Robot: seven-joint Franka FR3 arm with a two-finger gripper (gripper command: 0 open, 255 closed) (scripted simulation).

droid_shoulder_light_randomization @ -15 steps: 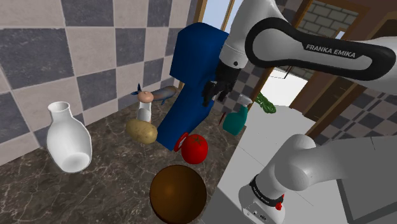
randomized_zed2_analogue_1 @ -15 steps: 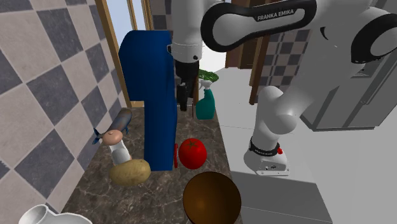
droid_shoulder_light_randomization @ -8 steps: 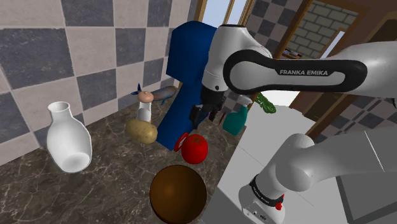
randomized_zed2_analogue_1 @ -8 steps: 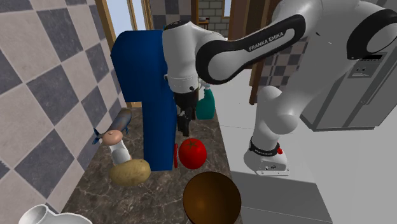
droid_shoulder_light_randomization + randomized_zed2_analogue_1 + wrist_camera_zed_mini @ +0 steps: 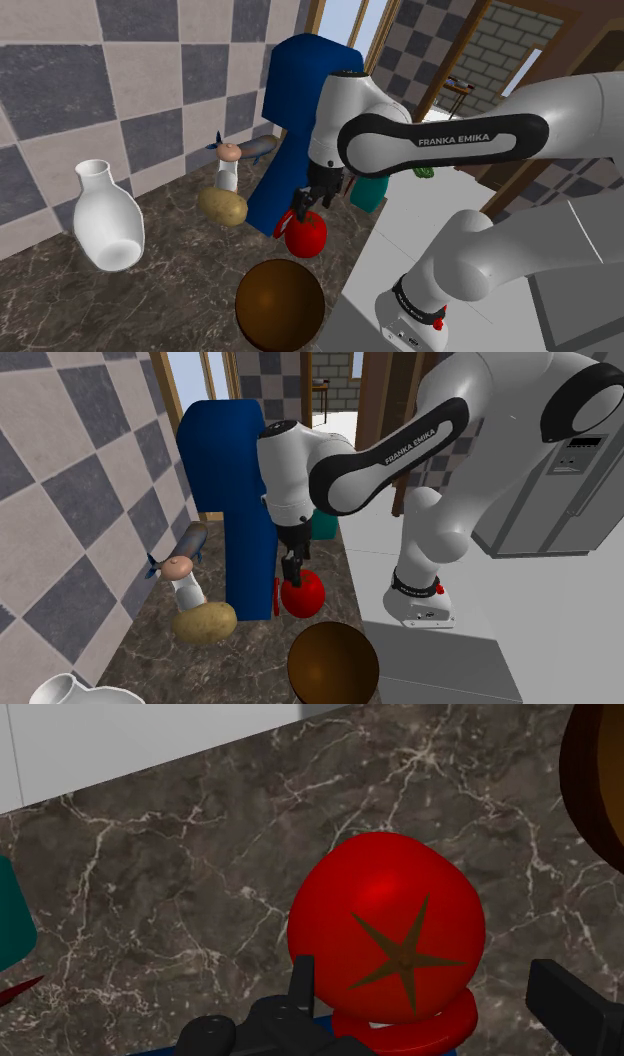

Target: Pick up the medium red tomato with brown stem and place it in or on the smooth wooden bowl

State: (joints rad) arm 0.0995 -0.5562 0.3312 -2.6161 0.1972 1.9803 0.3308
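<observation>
The red tomato point(image 5: 309, 237) point(image 5: 304, 595) with a brown star-shaped stem point(image 5: 402, 959) rests on the dark marble counter next to the tall blue object. Directly over it hangs my black gripper point(image 5: 305, 204) point(image 5: 290, 570) point(image 5: 435, 1004), open. One finger point(image 5: 303, 980) stands at the tomato's edge, and the other point(image 5: 572, 1000) is off to its far side with a gap. The brown wooden bowl point(image 5: 279, 305) point(image 5: 333, 665) point(image 5: 600, 784) sits close by, on the tomato's side away from the blue object's base, and it holds nothing.
A tall blue object point(image 5: 300, 110) point(image 5: 232, 502) rises right beside the gripper. A red ring point(image 5: 405, 1026) lies against the tomato. A potato point(image 5: 222, 206), a small figurine point(image 5: 228, 165), a white vase point(image 5: 105, 218) and a teal bottle point(image 5: 372, 193) also stand on the counter point(image 5: 180, 894).
The arm has swung down and toward the shoulder view's left. The gripper dropped from mid-height in front of the blue object to just over the tomato. The tomato and bowl have not moved.
</observation>
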